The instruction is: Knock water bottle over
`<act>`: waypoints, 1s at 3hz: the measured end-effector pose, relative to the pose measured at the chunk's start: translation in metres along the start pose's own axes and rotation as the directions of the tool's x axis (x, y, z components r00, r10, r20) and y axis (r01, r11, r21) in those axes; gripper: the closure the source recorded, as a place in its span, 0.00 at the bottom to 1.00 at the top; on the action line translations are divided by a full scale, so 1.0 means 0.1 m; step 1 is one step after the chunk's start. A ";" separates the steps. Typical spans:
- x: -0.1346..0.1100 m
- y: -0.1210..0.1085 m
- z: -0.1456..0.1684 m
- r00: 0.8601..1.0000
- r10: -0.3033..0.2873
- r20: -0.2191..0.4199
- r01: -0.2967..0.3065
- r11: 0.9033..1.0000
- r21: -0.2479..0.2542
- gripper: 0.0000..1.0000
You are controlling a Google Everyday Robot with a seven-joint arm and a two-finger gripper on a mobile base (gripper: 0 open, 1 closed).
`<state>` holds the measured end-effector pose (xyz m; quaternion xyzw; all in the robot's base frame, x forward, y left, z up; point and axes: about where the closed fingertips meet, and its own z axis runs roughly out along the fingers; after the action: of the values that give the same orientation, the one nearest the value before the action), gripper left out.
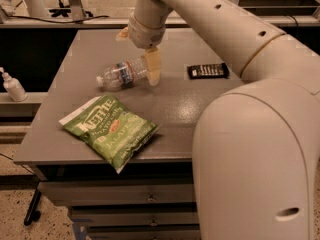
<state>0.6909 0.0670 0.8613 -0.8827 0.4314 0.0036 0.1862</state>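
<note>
One task object: the water bottle (120,75) was found lying on its side toward the back of the grey table (200,104), white cap pointed left and base pointed right.
Gripper: the gripper (138,55) was held just above and behind the bottle's base end. Its two pale fingers (153,66) were seen spread well apart, with nothing clasped between them.
Contact: the nearer finger was seen hanging down at the bottle's base, touching it or just beside it; which of the two could not be told.
Task state: the bottle was judged to be already knocked over, since no part of it was seen upright.
Handling: the bottle was judged light, thin-walled and somewhat yielding, its ribbed sides smooth and prone to rolling on the flat top. How much water was held inside could not be told.
Where to take hold: were it to be gripped, the labelled middle would be favoured, across its narrow width.
Risk: a roll toward the front or the back of the table was considered possible if the bottle were nudged.
Neighbours: a green chip bag (110,129) was laid near the front edge, close in front of the bottle. A dark flat snack bar was placed to the right of the finger.
</note>
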 end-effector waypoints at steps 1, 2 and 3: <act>0.18 -0.05 -0.26 0.987 0.122 0.107 -0.131 0.988 0.082 0.00; 0.43 -0.04 -0.68 0.937 0.255 0.239 -0.303 0.934 0.188 0.00; 0.66 0.05 -1.07 0.871 0.343 0.352 -0.448 0.849 0.280 0.00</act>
<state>0.7118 -0.0216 0.9479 -0.7153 0.5671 0.0936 0.3976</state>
